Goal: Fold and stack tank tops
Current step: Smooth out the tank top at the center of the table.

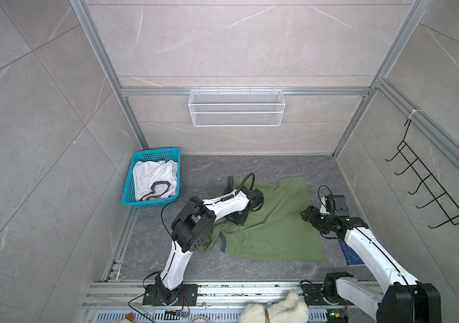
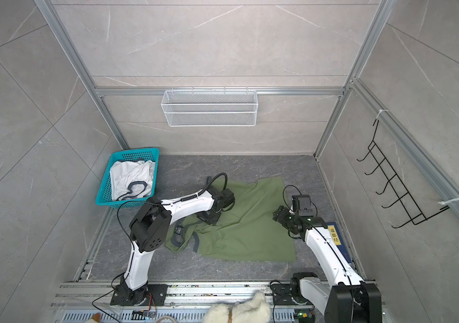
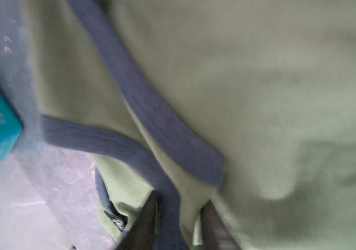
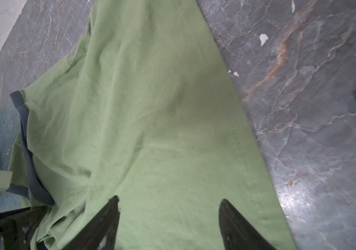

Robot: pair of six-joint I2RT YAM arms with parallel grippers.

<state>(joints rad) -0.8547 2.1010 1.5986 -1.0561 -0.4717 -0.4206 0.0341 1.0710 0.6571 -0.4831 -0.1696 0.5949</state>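
An olive green tank top (image 1: pixel 273 232) (image 2: pixel 245 235) lies spread on the dark marble floor, its navy-trimmed straps bunched at its left end. My left gripper (image 1: pixel 239 219) (image 2: pixel 208 219) rests on that strap end. In the left wrist view its jaws (image 3: pixel 181 198) are closed on navy trim (image 3: pixel 151 108) and green cloth (image 3: pixel 259 86). My right gripper (image 1: pixel 305 215) (image 4: pixel 169 199) hovers open over the top's right side (image 4: pixel 151 108), nothing between its fingers. A white tank top (image 1: pixel 152 176) (image 2: pixel 130 173) lies crumpled in the teal basket (image 1: pixel 155 153).
A dark blue board with a yellow label (image 2: pixel 337 237) lies by the right wall, partly under my right arm. A white plush toy (image 1: pixel 275 310) sits at the front rail. A wire basket (image 1: pixel 236 107) hangs on the back wall and a black hook rack (image 1: pixel 429 190) on the right wall.
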